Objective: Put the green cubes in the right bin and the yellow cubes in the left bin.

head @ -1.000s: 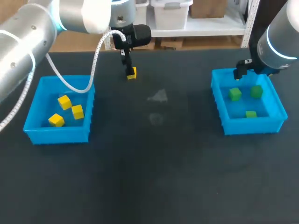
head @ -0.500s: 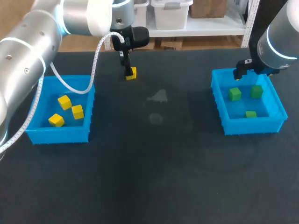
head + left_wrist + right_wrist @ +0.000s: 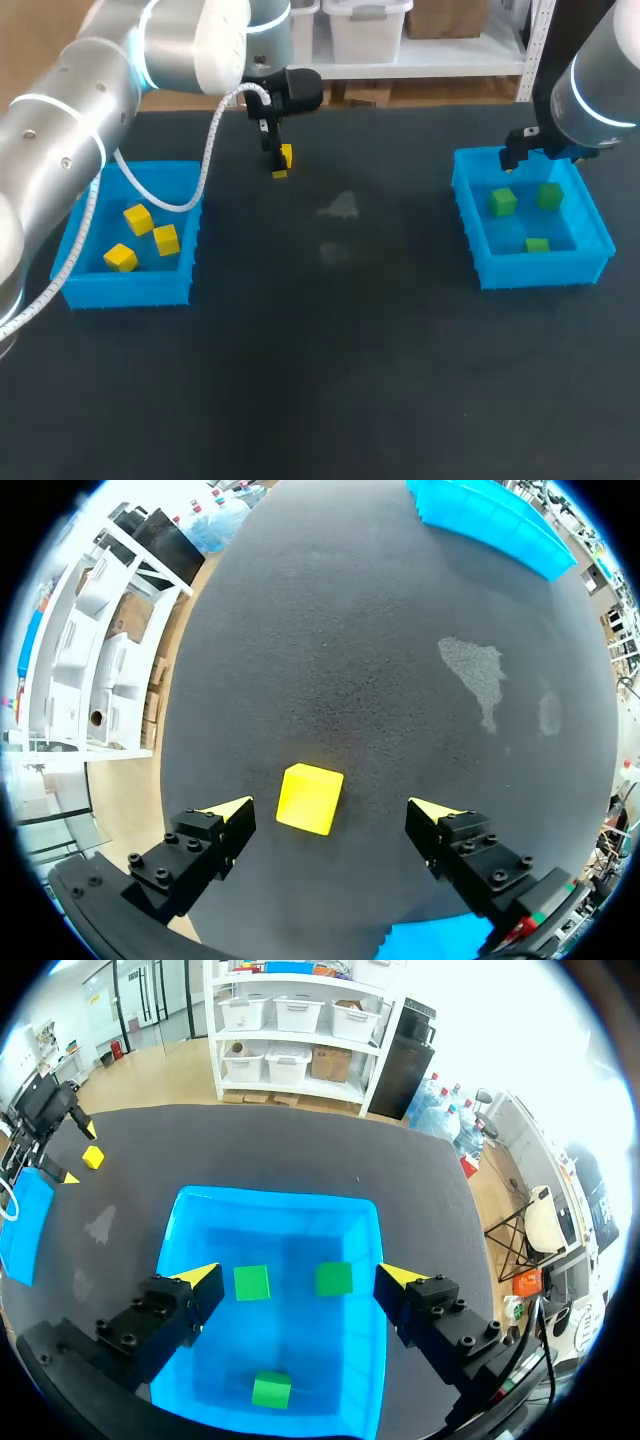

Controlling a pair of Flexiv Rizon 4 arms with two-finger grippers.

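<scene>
**A:** Where is the cube that needs sorting, and what are the fingers doing?

**B:** In the head view, one loose yellow cube (image 3: 285, 157) sits on the dark table (image 3: 330, 380) at about 11 o'clock from its middle. The left fingers (image 3: 222, 825) are spread wide, one on each side of the cube. Neither touches it, and they pinch nothing. The left bin (image 3: 70, 270) is at 9 o'clock and holds three yellow cubes (image 3: 140, 218). The right bin (image 3: 470, 200) is at 3 o'clock and holds three green cubes (image 3: 503, 202). The right fingers (image 3: 195, 1285) hang over the right bin, also spread and empty.

**A:** How is the loose cube likely to handle?

**B:** It looks like a small solid block with flat faces and crisp edges. My guess is that it is light and stiff, not fragile, and perhaps a little smooth. It should not squash or sag in a grip.

**A:** Where should it be held?

**B:** Probably on two opposite flat sides, low and centred, rather than across the corners. In the left wrist view the cube sits slightly turned against the line between the fingers. It may twist a little as they close, and a corner grip could let it pop out.

**A:** Is there any writing or label?

**B:** None that I can read on the cubes or the bins. Their faces look plain.
</scene>
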